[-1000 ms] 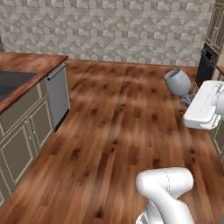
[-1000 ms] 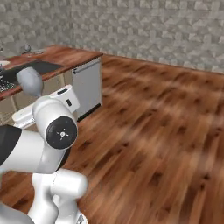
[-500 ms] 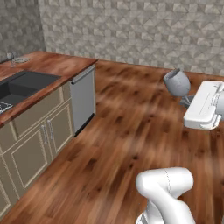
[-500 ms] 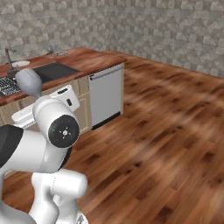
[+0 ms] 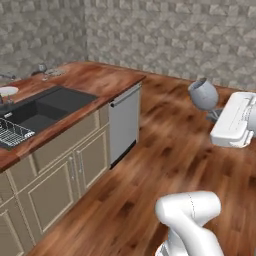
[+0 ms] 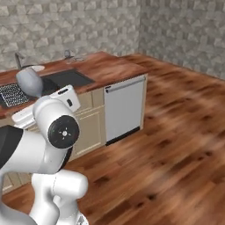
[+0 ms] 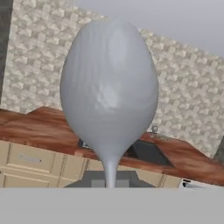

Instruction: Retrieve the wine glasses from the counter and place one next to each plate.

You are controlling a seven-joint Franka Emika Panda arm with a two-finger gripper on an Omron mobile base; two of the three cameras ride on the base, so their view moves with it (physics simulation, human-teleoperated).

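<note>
My gripper point(image 5: 216, 114) is shut on the stem of a wine glass point(image 5: 203, 93), held up in the air over the wood floor at the right of the left base view. The glass's blue-grey bowl point(image 7: 109, 87) looms large in the hand view, with its thin stem running down to the fingers. In the right base view the same bowl point(image 6: 29, 82) rises behind my arm's wrist. The reddish-brown counter point(image 5: 102, 80) lies to the left and ahead. A small stemmed thing point(image 5: 42, 67) stands at its back corner, too small to identify. A white plate is in view by the sink.
A dark sink point(image 5: 47, 106) with a wire rack point(image 5: 11, 133) is set into the counter, with a steel dishwasher point(image 5: 123, 125) under its end. A small white plate lies by the sink. Open wood floor point(image 6: 184, 132) stretches right, bounded by stone-tiled walls point(image 5: 165, 35).
The whole picture has shifted: the base has turned, bringing the counter, sink and dishwasher further into view. The glass stays in my shut gripper at the same spot relative to the arm.
</note>
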